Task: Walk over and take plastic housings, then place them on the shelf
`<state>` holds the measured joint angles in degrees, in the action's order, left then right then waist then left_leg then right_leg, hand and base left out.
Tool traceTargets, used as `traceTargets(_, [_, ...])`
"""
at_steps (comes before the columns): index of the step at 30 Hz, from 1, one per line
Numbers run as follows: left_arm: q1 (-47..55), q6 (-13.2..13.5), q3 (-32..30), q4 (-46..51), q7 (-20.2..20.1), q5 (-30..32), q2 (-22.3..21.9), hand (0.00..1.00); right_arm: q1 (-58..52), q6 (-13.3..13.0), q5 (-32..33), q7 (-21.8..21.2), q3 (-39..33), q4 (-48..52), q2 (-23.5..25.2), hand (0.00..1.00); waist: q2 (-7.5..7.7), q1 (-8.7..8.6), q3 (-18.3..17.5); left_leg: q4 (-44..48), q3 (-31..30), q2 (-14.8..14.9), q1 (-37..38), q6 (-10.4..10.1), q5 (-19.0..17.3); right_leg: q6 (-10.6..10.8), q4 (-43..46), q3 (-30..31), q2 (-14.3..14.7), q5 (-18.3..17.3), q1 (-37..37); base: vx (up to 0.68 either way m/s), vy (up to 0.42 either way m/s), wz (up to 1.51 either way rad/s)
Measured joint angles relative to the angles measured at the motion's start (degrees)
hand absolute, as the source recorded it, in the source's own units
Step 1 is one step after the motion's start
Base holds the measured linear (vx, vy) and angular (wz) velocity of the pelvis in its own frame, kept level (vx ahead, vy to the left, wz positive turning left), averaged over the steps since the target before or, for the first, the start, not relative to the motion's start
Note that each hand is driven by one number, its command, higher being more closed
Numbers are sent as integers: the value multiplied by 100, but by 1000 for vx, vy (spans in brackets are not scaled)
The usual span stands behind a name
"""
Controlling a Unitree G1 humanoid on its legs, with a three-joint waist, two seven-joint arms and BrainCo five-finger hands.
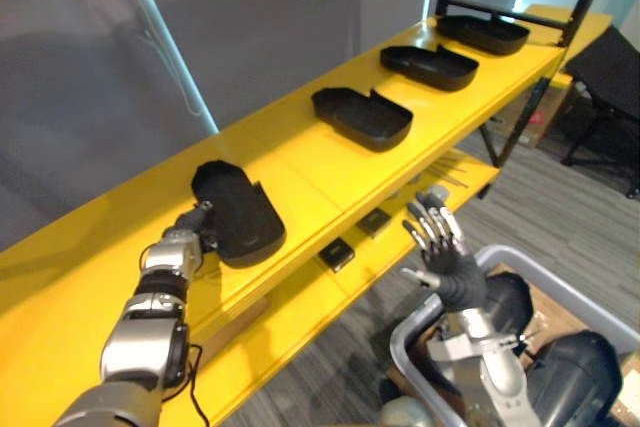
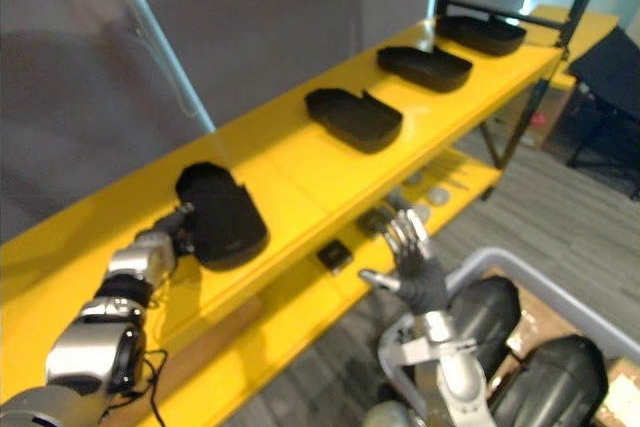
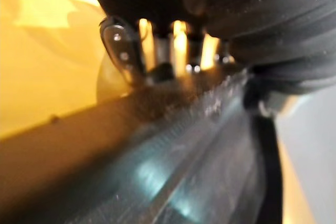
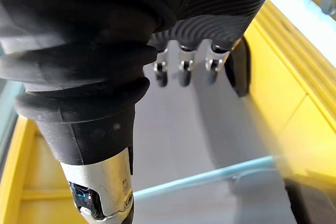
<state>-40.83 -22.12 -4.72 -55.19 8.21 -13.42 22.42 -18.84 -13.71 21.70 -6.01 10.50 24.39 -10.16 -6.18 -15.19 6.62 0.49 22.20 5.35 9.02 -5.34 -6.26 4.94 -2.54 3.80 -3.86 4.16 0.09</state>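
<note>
Bare shelf top [image 1: 300, 162] lies free between nearest housing [image 1: 238, 212] and next housing [image 1: 362, 117] at 1 o'clock. Grey bin [image 1: 560, 282] obstructs at 5 o'clock.

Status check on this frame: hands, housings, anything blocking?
Left hand at nearest housing on shelf, grip unclear. Right hand open, empty, by bin. Three more housings shelved. Nothing blocking.

No legible text, label or number on the yellow shelf [image 1: 300, 162] or any black housing [image 1: 362, 117]

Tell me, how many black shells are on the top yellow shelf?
4 along the shelf: nearest housing at the left hand, second housing midway, third housing and fourth housing farther back.
</note>
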Motion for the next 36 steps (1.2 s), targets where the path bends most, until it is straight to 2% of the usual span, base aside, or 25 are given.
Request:
traceTargets(3, [-57, -2, 197, 0, -95, -5, 87, 0, 36, -59, 1, 0, 1, -4, -38, 0, 6, 1, 6, 2, -77, -1, -6, 1, 5, 0, -12, -67, -13, 5, 19, 2, -16, 11])
traceTargets(8, [-206, -15, 382, 0, -195, -9, 187, 0, 300, -374, 3, 46, 191, -36, -94, 0, 71, 16, 73, 1, -252, -15, -22, 8, 25, 1, -173, -230, -53, 54, 167, -8, -19, 16])
traceTargets(11, [-345, 107, 512, 30, -131, -8, 202, 0, 482, -411, 7, 141, 343, -202, -150, 0, 75, 93, 78, 2, -375, -22, -54, 14, 39, -1, -200, -343, -73, 64, 209, -4, -19, 21])
traceTargets(12, [-449, 176, 538, 73, -23, 8, 202, 0, 517, -446, 3, 193, 368, -293, -151, 0, 78, 101, 80, 3, -444, -34, -107, 23, 57, -2, -200, -403, -92, 64, 205, -11, -17, 27])
traceTargets(13, [-588, 305, 539, 175, 166, 109, 211, 0, 543, -500, 4, 290, 378, -384, -150, 0, 84, 181, 89, -8, -460, -45, -121, 36, 78, -2, -200, -426, -104, 65, 203, -17, -19, 23])
traceTargets(16, [-756, 743, 545, 688, 531, 245, 521, 0, 739, -650, 5, 718, 355, -534, -147, 0, 84, 254, 89, -6, -549, -47, -127, 38, 81, -3, -200, -493, -112, 64, 230, -14, -16, 12])
traceTargets(17, [-774, 921, 557, 964, 532, 246, 648, 0, 813, -727, 5, 854, 307, -536, -148, 0, 84, 262, 89, -6, -606, -48, -131, 38, 88, -6, -200, -541, -117, 62, 259, -17, -20, 17])
traceTargets(18, [-776, 973, 557, 1119, 531, 210, 676, 0, 839, -778, 5, 898, 295, -536, -148, 0, 84, 291, 88, -5, -624, -47, -122, 37, 90, -10, -201, -554, -118, 60, 279, -22, -19, 16])
traceTargets(19, [-764, 1052, 560, 1440, 526, 44, 682, 0, 905, -851, -28, 991, 202, -536, -150, 0, 84, 383, 88, 1, -655, -45, -111, 36, 91, -15, -203, -580, -119, 56, 314, -23, -17, 14])
traceTargets(21, [-574, 1158, 503, 2112, 525, -255, 678, 0, 1047, -861, -130, 1044, 82, -536, -144, 0, 85, 454, 88, -33, -769, -56, -122, 40, 140, -14, -202, -736, -130, 57, 358, -36, -30, 29])
traceTargets(22, [-145, 1281, 305, 2848, 533, -430, 635, 0, 1148, -841, -238, 1098, -25, -536, -151, 0, 80, 515, 85, -47, -836, -52, -106, 38, 162, -14, -202, -851, -129, 57, 411, -38, -34, 31])
traceTargets(23, [99, 1365, 167, 3189, 548, -475, 602, 0, 1197, -834, -239, 1113, -82, -535, -151, 0, 78, 539, 84, -47, -900, -51, -107, 34, 169, -14, -202, -873, -128, 57, 425, -36, -30, 27])
traceTargets(25, [985, 1626, -331, 4346, 556, -564, 347, 0, 1323, -728, -217, 1146, -442, -536, -151, 0, 78, 630, 84, -74, -973, -52, -113, 37, 217, -14, -202, -1006, -136, 56, 469, -41, -29, 31])
traceTargets(26, [1744, 1856, -645, 5300, 648, -579, -19, 0, 1358, -643, -101, 1160, -909, -547, -150, 0, 85, 758, 80, -105, -1100, -59, -113, 38, 259, -12, -204, -1173, -143, 54, 537, -45, -29, 38])
traceTargets(29, [2844, 2336, -1140, 6394, 882, -582, -571, 0, 1481, -600, 133, 1154, -1400, -701, -149, 0, 131, 972, 49, -122, -1279, -75, -133, 27, 313, -11, -210, -1358, -139, 43, 604, -56, -33, 39])
traceTargets(30, [3396, 2707, -1376, 6979, 1076, -567, -892, 0, 1489, -580, 106, 1134, -1507, -721, -134, 0, 181, 1074, -10, -136, -1390, -93, -203, 30, 360, -14, -212, -1482, -150, 20, 599, -62, -34, 39])
traceTargets(32, [3910, 3159, -1496, 7524, 1222, -439, -1233, 0, 1503, -527, 92, 1108, -1512, -717, -96, 0, 234, 1200, -48, -210, -1447, -99, -208, 25, 417, -18, -229, -1537, -153, 15, 593, -38, -17, 21])
traceTargets(33, [5108, 4547, -1433, 8275, 837, -703, -2074, 0, 1688, -653, -275, 1135, -1771, -749, 333, 0, 713, 1413, -441, -493, -1681, -136, -202, -2, 621, -22, -210, -1814, -220, -34, 612, -10, -2, 3])
traceTargets(36, [5108, 4547, -1433, 8275, 837, -703, -2074, 0, 1689, -653, -275, 1135, -1771, -749, 333, 0, 725, 1413, -438, -494, -1682, -137, -202, -1, 622, -22, -210, -1814, -221, -34, 611, 0, 0, 0])
